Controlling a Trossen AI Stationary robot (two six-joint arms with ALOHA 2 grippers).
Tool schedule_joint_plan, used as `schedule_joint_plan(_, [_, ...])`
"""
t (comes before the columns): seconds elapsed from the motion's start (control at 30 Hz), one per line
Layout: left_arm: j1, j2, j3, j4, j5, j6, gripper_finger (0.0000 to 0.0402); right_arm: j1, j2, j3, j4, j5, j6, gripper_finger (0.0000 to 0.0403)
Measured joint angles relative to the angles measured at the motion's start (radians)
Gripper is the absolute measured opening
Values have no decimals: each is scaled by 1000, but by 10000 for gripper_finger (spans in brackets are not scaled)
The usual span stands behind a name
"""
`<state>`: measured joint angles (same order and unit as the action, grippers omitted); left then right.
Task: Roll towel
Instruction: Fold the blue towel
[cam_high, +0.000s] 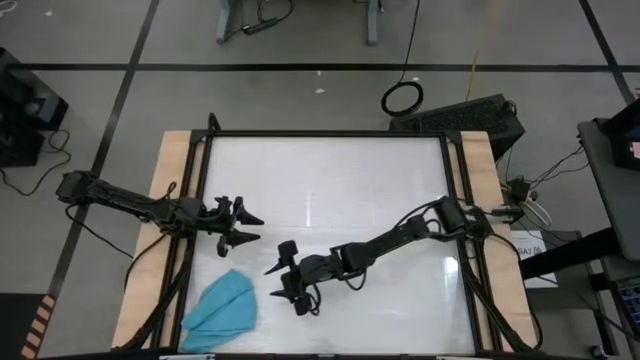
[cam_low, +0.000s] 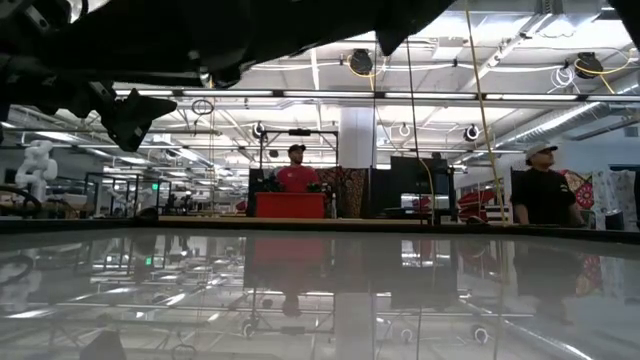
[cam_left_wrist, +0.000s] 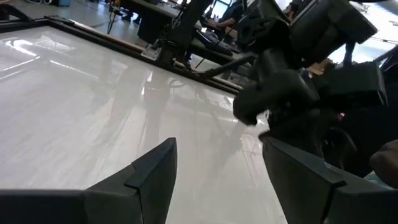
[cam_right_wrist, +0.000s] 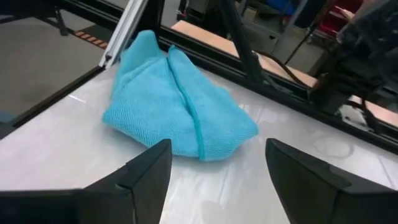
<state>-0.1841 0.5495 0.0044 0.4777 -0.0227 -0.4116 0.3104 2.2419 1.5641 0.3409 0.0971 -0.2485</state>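
Starting at the left of your desk (cam_high: 330, 170), the left end effector (cam_high: 247, 227) hangs over the left part of the white surface with its fingers spread apart and nothing between them. Just nearer to you and a little to the right of the desk's left edge lies the towel (cam_high: 222, 306), a bunched, loosely folded turquoise heap at the near-left corner, close to the dark frame rail. To its right, the right end effector (cam_high: 279, 281) hovers well above the desk beside the towel, jaws wide and empty, facing the cloth, as its wrist view confirms.

What could go wrong from here, as I judge it: the towel is crumpled rather than flat, so if you pinch the top fold you may lift only one layer and drag the heap instead of rolling it. It also sits near the desk's edge and rail, so a push toward the near left could slide it off or jam a finger against the frame. The glossy surface looks slippery, which would let the cloth skid.

Count: one towel, two arms, two end effectors, and two people in the room beyond.
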Motion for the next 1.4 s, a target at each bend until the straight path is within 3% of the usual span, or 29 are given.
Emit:
schedule_joint_plan(0.63, [0,0,0,0,0,0,242,-52,155,146,43,-178,101,210])
schedule_joint_plan(1.13, [0,0,0,-14,0,0,242,-55,343,366,-11,-176,109,207])
schedule_joint_plan(1.4, [0,0,0,-16,0,0,242,-76,360,376,-45,-131,104,208])
